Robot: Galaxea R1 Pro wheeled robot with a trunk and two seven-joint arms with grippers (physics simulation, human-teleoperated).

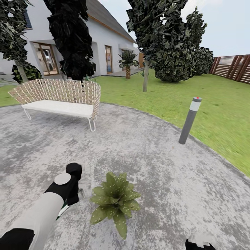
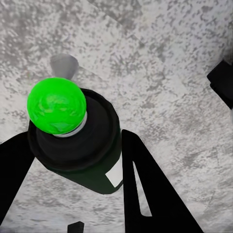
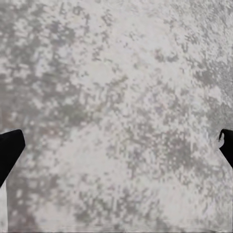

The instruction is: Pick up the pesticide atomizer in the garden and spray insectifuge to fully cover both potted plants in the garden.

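Speckled patio (image 1: 166,194) bears potted plant (image 1: 115,201), bollard lamp (image 1: 190,121); left jaws clamp pesticide atomizer (image 2: 85,145), right jaws apart.

1. The patio (image 1: 166,180) is a round slab of grey, speckled stone that takes up the near ground; the left wrist view (image 2: 160,58) and the right wrist view (image 3: 116,107) show the same mottled grey surface.
2. One potted plant (image 1: 115,201), a low rosette of speckled green leaves, stands on the patio in the near middle.
3. A woven bench (image 1: 60,97) with a white seat cushion stands on the patio's far left part, its thin white legs on the stone.
4. A grey bollard lamp (image 1: 190,121) rises at the patio's right edge, where stone meets the lawn (image 1: 215,100).
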